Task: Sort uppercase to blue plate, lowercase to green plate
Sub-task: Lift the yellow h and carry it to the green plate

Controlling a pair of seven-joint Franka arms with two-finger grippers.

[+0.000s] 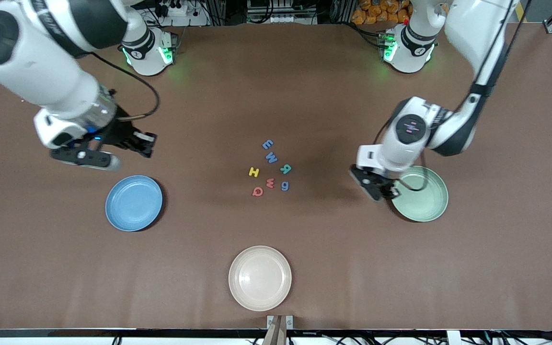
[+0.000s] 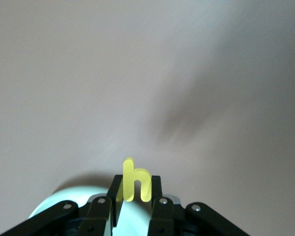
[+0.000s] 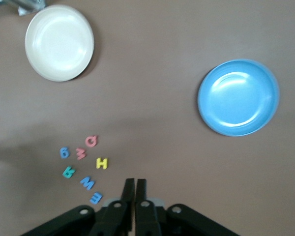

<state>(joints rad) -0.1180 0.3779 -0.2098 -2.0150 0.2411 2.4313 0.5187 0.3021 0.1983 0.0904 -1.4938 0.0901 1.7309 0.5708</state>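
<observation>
My left gripper (image 1: 380,190) is shut on a small yellow h (image 2: 133,178) and hangs over the rim of the green plate (image 1: 422,196) that faces the letters. That plate's pale edge (image 2: 48,207) shows under the fingers. Mid-table lie a blue E (image 1: 268,144), blue W (image 1: 271,156), teal R (image 1: 285,168), yellow H (image 1: 254,171), red w (image 1: 270,182), blue g (image 1: 285,186) and red Q (image 1: 257,191). My right gripper (image 1: 147,143) is shut and holds nothing. It hovers over bare table beside the blue plate (image 1: 133,202), toward the robots' bases.
A cream plate (image 1: 259,278) sits near the table's front edge, nearer to the front camera than the letters. Brown table surface lies open between the letter cluster and each coloured plate.
</observation>
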